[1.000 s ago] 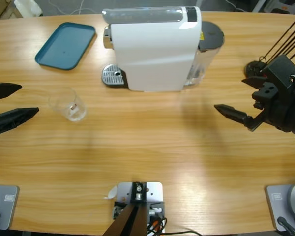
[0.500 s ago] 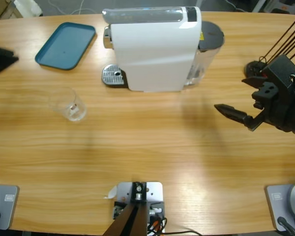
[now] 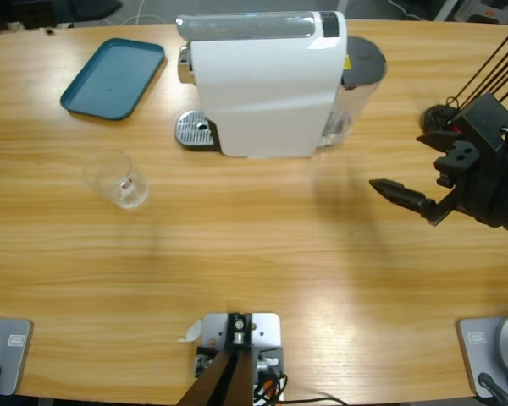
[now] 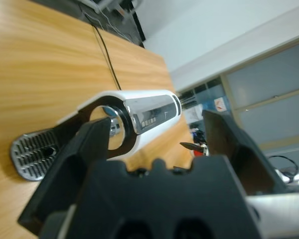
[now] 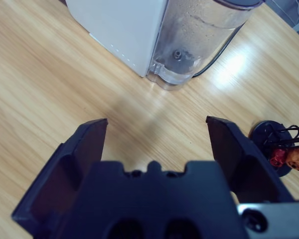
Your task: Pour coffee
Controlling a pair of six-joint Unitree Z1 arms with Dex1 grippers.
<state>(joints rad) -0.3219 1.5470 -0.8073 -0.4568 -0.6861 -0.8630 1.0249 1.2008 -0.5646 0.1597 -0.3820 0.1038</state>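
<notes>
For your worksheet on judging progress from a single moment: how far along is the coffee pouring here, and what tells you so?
Not yet started, it seems. Done: the glass tumbler stands alone on the table, left of the white machine, off its drip grate, apparently empty. In hand: nothing; the right gripper is open and empty, as is the left gripper. Left: moving the tumbler under the spout and pouring the coffee.

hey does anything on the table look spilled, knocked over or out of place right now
Nothing looks spilled or damaged. One oddity: the clear glass tumbler stands on the bare wooden table, well away from the white coffee machine and its round metal drip grate, so it is not under the spout. The teal tray holds nothing.
</notes>
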